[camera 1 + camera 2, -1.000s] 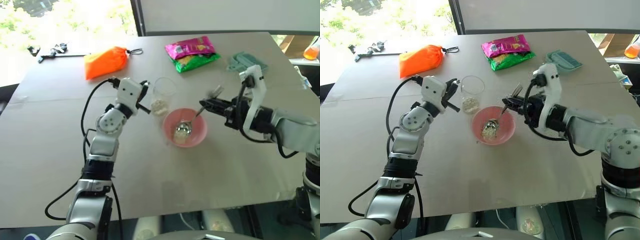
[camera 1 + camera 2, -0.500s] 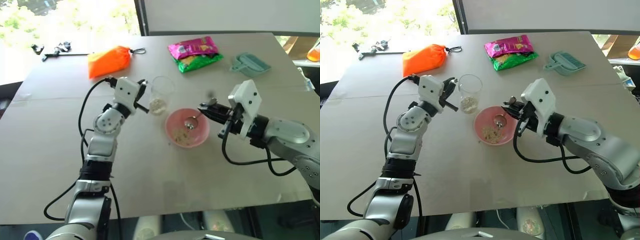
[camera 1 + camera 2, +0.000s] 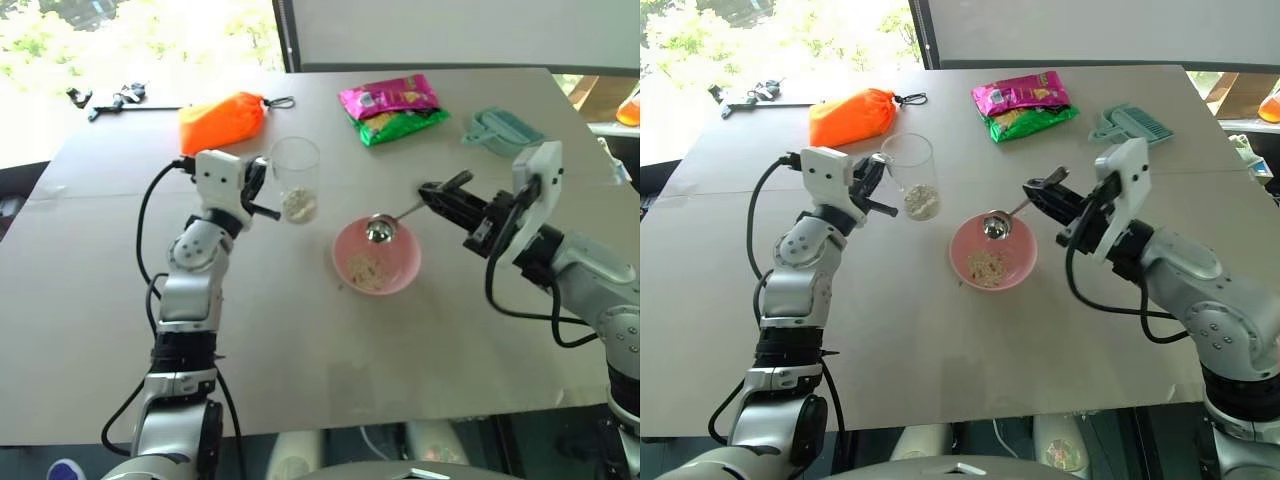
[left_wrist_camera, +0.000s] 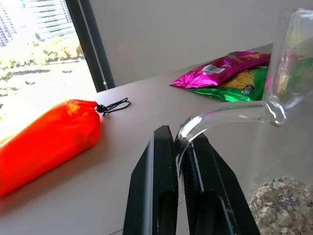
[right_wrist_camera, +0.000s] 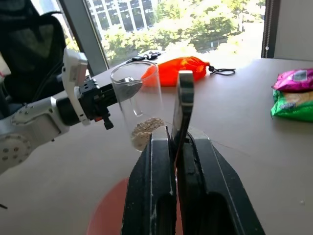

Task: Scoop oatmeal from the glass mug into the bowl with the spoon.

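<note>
Left eye view puts the oatmeal in two places: a pale clump at the bottom of the glass mug (image 3: pixel 296 180), and a scatter of flakes (image 3: pixel 362 270) already lying in the pink bowl (image 3: pixel 376 258). We see our left gripper (image 3: pixel 262 190) with its two black fingers pressed together on the mug's clear handle, and the mug looks lifted a little, though we cannot tell for sure whether its base is off the table (image 3: pixel 120 300). Our right gripper (image 3: pixel 440 195) has its fingers clamped on the thin handle of the spoon (image 3: pixel 385 226), whose small shiny bowl hangs just above the far rim of the pink bowl and appears empty. The mug sits near the bowl on our left side, apart from it. Farther out on the table lie an orange pouch (image 3: pixel 222 120), a pink and green snack packet (image 3: pixel 392 106) and a teal dustpan (image 3: pixel 501 130), all well apart from the work. We judge that one scoop is delivered and the scooping is done. The next move, as we read it, calls for carrying the spoon across to the mug's open mouth, lowering it in, and letting go of it there.
</note>
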`<state>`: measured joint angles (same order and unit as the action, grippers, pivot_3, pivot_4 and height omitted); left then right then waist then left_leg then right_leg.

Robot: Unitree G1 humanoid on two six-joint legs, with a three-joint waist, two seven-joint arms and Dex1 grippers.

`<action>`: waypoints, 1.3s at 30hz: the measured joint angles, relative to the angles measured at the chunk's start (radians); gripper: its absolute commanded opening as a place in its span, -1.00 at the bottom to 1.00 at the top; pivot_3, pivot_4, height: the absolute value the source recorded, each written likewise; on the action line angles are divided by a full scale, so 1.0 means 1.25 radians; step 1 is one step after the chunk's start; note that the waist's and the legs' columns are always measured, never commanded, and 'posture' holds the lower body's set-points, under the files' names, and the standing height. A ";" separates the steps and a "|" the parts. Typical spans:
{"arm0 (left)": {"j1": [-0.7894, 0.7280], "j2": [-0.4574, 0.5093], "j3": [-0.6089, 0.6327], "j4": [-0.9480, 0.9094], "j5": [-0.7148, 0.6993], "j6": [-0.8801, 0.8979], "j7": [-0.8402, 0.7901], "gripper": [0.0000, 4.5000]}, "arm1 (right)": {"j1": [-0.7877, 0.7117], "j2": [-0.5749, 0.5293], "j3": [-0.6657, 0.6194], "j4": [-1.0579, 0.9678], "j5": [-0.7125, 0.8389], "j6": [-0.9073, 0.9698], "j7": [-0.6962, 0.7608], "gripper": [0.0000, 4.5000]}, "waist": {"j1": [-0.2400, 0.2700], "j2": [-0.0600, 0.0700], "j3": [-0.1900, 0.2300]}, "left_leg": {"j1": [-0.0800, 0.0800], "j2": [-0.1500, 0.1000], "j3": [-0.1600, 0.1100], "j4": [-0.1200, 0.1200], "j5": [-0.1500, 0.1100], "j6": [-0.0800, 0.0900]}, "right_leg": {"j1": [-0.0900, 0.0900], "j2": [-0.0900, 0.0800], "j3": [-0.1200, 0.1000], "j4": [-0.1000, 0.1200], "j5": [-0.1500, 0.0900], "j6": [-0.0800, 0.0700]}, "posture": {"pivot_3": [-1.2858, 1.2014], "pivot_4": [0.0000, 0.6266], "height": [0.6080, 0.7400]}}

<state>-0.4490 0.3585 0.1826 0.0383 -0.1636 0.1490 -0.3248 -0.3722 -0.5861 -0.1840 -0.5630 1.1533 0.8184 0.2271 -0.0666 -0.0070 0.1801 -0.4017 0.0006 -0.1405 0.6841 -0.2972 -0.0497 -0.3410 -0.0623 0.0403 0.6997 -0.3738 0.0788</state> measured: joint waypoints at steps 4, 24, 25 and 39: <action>0.038 -0.003 0.041 -0.031 -0.029 0.050 0.027 -0.99 | 0.015 0.004 -0.039 0.058 0.187 0.043 -0.104 -1.00 | 0.000 0.000 0.000 | 0.000 0.000 0.000 0.000 0.000 0.000 | 0.000 0.000 0.000 0.000 0.000 0.000 | 0.03 -0.52 1.00; 0.097 -0.020 -0.007 -0.085 -0.011 0.027 0.032 -0.99 | -0.437 0.121 0.170 0.357 0.357 0.034 -0.352 -1.00 | -0.004 0.000 0.000 | 0.000 0.000 0.001 -0.001 0.000 0.000 | -0.001 0.000 0.001 0.000 0.000 0.000 | 0.03 -0.52 1.00; 0.098 -0.021 -0.023 -0.091 -0.008 0.022 0.029 -0.99 | -0.456 0.139 0.181 0.368 0.332 0.038 -0.338 -1.00 | -0.004 0.000 0.000 | 0.000 0.001 0.001 -0.001 0.000 0.000 | -0.001 0.000 0.001 0.000 0.000 0.000 | 0.03 -0.52 1.00; 0.113 -0.021 -0.042 -0.117 0.019 -0.013 0.020 -0.99 | -0.535 0.182 0.185 0.457 0.106 0.110 -0.195 -1.00 | -0.003 0.000 0.000 | 0.000 0.000 0.001 -0.001 0.000 0.000 | -0.001 0.000 0.001 0.000 0.000 0.000 | 0.03 -0.52 1.00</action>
<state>-0.3081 0.3320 0.1305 -0.1076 -0.1403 0.1334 -0.2999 -1.0415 -0.3592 0.0475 0.0086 1.2858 0.9561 -0.0172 -0.0703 -0.0064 0.1802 -0.4014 0.0010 -0.1398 0.6831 -0.2971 -0.0498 -0.3418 -0.0625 0.0409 0.6997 -0.3738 0.0787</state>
